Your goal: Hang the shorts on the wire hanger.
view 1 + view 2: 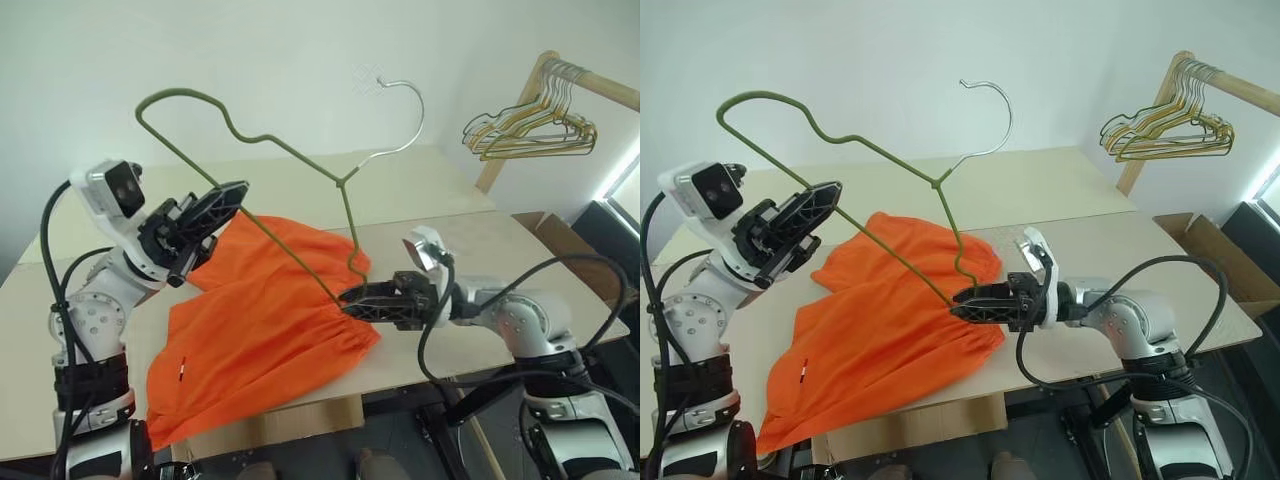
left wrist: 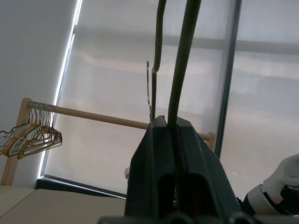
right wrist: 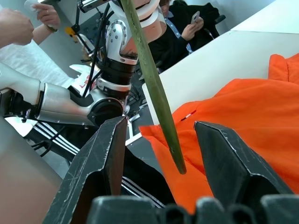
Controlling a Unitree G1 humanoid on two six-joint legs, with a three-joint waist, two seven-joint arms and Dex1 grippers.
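The orange shorts (image 1: 260, 320) lie spread on the beige table (image 1: 450, 200), one leg hanging over the front edge. The olive wire hanger (image 1: 300, 157) is held up in the air over them, hook uppermost. My left gripper (image 1: 235, 195) is shut on its long straight wire (image 2: 182, 60), seen from the wrist at the left gripper (image 2: 170, 122). The lower end of that wire (image 3: 154, 88) reaches down between the fingers of my open right gripper (image 1: 350, 302), just above the gathered waistband. Seen from the right wrist, the right gripper (image 3: 161, 122) has gaps on both sides of the wire, with the shorts (image 3: 243, 107) behind.
A bunch of gold and grey hangers (image 1: 530, 130) hangs on a wooden rail at the back right. A cardboard box (image 1: 570, 245) stands off the table's right end. Seated people (image 3: 187, 28) and a person's hand (image 3: 14, 23) are beyond the table's left side.
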